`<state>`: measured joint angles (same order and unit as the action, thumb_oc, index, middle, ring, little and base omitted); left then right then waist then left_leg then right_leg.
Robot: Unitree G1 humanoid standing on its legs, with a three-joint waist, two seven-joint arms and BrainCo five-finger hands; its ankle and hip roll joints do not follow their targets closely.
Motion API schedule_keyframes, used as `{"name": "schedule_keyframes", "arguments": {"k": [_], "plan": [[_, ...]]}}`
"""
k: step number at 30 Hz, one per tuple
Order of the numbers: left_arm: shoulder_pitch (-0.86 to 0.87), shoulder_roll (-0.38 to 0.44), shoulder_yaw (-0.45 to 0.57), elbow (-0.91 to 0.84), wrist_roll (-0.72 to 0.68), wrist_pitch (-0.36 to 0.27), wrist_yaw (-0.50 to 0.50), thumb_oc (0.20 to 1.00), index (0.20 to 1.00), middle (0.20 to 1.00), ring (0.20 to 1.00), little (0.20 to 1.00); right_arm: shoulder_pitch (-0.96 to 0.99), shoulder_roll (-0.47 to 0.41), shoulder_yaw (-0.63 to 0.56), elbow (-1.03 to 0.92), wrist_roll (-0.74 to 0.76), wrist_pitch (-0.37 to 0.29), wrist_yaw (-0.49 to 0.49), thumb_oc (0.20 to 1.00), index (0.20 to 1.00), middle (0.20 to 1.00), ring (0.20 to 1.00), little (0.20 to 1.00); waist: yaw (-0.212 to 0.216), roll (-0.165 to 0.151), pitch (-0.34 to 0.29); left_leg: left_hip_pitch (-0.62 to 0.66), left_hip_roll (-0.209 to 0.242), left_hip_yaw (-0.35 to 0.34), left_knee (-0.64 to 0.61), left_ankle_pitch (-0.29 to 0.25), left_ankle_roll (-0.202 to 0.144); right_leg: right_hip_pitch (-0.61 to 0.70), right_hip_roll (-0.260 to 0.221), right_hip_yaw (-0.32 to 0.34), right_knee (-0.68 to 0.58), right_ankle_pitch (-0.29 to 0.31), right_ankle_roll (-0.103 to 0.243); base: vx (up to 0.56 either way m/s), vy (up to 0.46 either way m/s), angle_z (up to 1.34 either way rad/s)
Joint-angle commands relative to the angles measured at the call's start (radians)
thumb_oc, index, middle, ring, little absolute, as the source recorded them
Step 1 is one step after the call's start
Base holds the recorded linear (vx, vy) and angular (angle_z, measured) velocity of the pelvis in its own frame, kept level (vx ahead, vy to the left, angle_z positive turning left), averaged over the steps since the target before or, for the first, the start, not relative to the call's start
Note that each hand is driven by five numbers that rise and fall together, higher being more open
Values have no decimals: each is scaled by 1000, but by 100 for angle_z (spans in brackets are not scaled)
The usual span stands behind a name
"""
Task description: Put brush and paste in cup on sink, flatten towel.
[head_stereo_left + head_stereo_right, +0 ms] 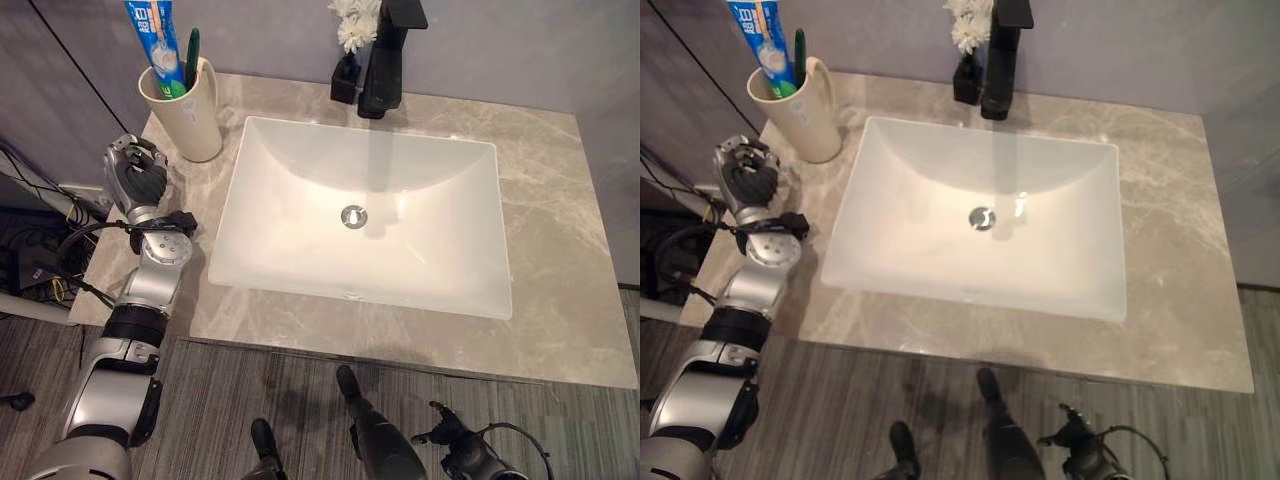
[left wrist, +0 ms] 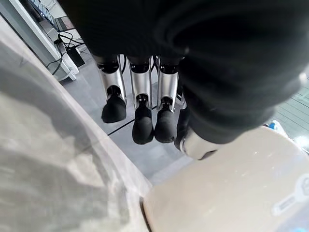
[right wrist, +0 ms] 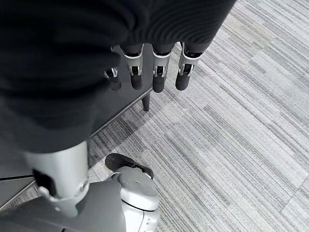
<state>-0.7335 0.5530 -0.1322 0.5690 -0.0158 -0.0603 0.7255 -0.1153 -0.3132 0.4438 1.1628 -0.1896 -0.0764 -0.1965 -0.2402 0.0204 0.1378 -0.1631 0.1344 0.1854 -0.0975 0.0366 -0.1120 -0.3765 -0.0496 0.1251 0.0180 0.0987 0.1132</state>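
A cream cup [image 1: 188, 112] with a handle stands at the counter's back left corner. A blue and white toothpaste tube [image 1: 158, 45] and a green toothbrush [image 1: 191, 58] stand upright in it. My left hand [image 1: 135, 175] hovers just in front of the cup, over the counter's left edge. In its wrist view its fingers [image 2: 142, 111] are curled nearly shut and hold nothing, with the cup's wall [image 2: 231, 188] close beside them. My right hand [image 3: 154, 72] hangs low over the floor with straight, empty fingers.
A white rectangular sink [image 1: 455, 295] takes up the middle of the grey marble counter [image 1: 560, 250]. A black faucet [image 1: 385, 60] and a small dark vase of white flowers [image 1: 350, 40] stand behind it. Striped grey carpet [image 3: 231, 135] lies below.
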Motion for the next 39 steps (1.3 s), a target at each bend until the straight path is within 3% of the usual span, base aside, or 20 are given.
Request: {"name": "schedule_keyframes", "arguments": {"k": [1,13,18,23,34,39], "plan": [[-47,56,18,17,56,-17,41,200,200,200,200,200,2,6,20,13,32,-20,-28,1000,1000,1000,1000,1000,-4,-33,-4,250,-52,-1,10,-145,6,-130,-31,-17,25,140,54,0,0,0],[-81,104,14,78,60,-9,40,200,200,200,200,200,24,-6,21,18,27,-24,-26,1000,1000,1000,1000,1000,-22,-39,-14,244,-47,22,10,-143,-2,-146,-15,0,13,151,54,-3,-8,-6],[-118,184,-37,140,91,-4,7,200,200,200,200,200,20,-19,23,1,40,-34,-22,1000,1000,1000,1000,1000,-32,-39,-14,242,-46,39,10,-140,-9,-151,-6,11,3,160,55,0,-4,-7],[-150,202,-71,192,90,-6,-7,200,200,200,200,200,18,-28,25,-2,40,-34,-21,1000,1000,1000,1000,1000,-38,-34,-10,247,-46,45,10,-139,-12,-153,-5,15,3,162,55,0,0,-1],[-165,154,-79,216,57,-10,-6,200,200,200,200,200,15,-24,24,2,40,-37,-31,1000,1000,1000,1000,1000,-46,-25,-5,243,-48,45,10,-141,-13,-164,-3,18,5,164,53,1,0,-1],[-108,73,-40,159,15,-24,-3,200,200,200,200,200,15,-13,14,19,39,-32,-40,1000,1000,1000,1000,1000,-40,-23,-3,249,-45,37,10,-146,-9,-159,-3,13,13,156,51,3,-1,2]]}}
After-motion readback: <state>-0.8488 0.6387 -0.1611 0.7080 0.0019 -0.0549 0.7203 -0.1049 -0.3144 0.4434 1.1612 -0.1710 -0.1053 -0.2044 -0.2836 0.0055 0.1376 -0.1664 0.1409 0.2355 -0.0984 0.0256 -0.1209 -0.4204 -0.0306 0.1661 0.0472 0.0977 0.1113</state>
